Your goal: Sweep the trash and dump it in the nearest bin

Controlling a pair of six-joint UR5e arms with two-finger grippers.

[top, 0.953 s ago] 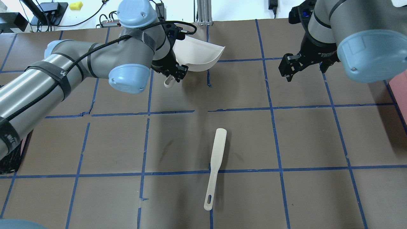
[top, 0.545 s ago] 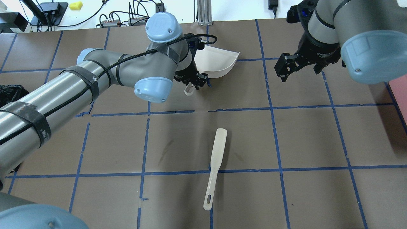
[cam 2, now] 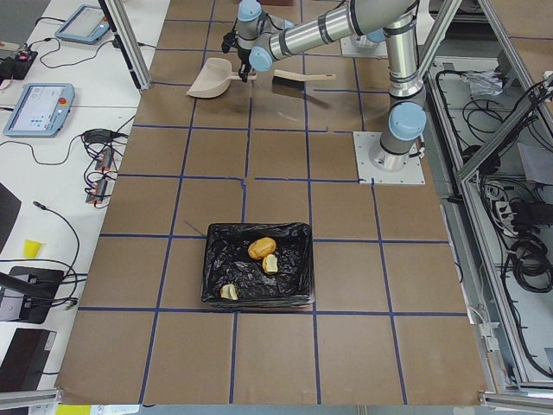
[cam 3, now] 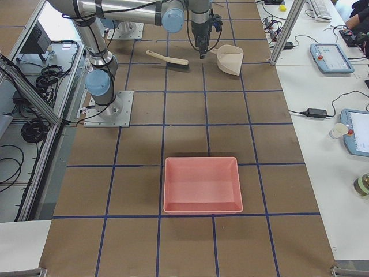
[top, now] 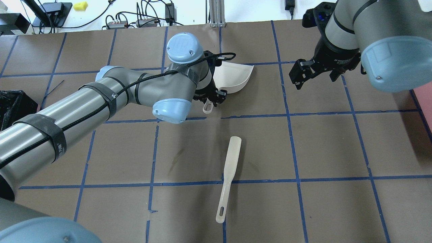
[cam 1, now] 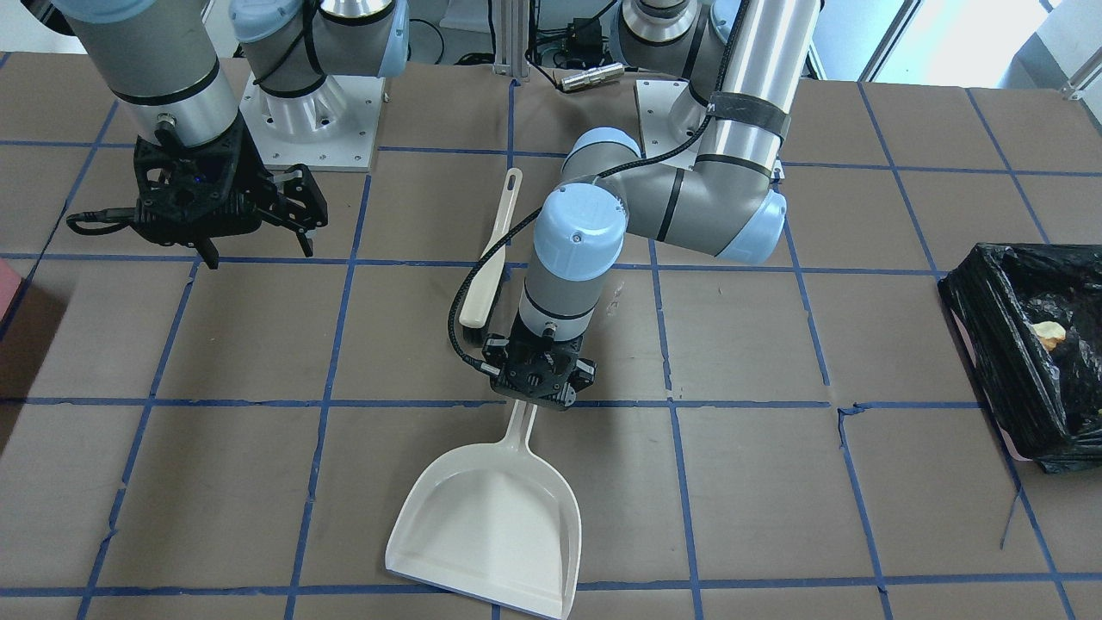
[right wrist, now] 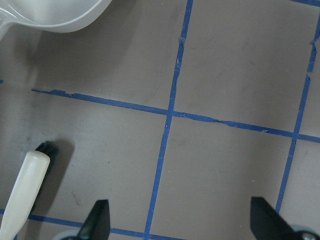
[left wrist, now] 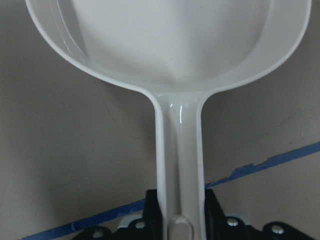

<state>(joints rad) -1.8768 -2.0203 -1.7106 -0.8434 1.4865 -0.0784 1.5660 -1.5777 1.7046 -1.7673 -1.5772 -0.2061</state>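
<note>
Black crinkled plastic lines the bin [cam 2: 257,277], which sits well away from the left gripper, out past the outer side of its arm near the table's end. In it lies the trash: an oval golden-brown roll [cam 2: 261,248], a smaller chunk [cam 2: 270,264] just beside it, and another chunk [cam 2: 229,292] apart, near the bag's corner.

The left gripper [cam 1: 528,403] is clamped on the handle of a cream dustpan [cam 1: 491,517]. Its two fingers [left wrist: 152,212] press the handle from either side, close to its free end. The pan spreads out ahead of the fingertips, mouth pointing away from the robot. Whether the pan's bottom touches the brown paper cannot be told.

Behind this gripper, toward the robot's base, a cream brush [top: 229,168] lies flat on the table [top: 330,145], with dark bristles showing at the end nearer the gripper.

Farther right, the right gripper [cam 1: 256,245] hangs above the table with jaws spread wide, grasping nothing, well apart from dustpan and brush. A pink tray [cam 3: 202,184] lies out beyond its outer side.
</note>
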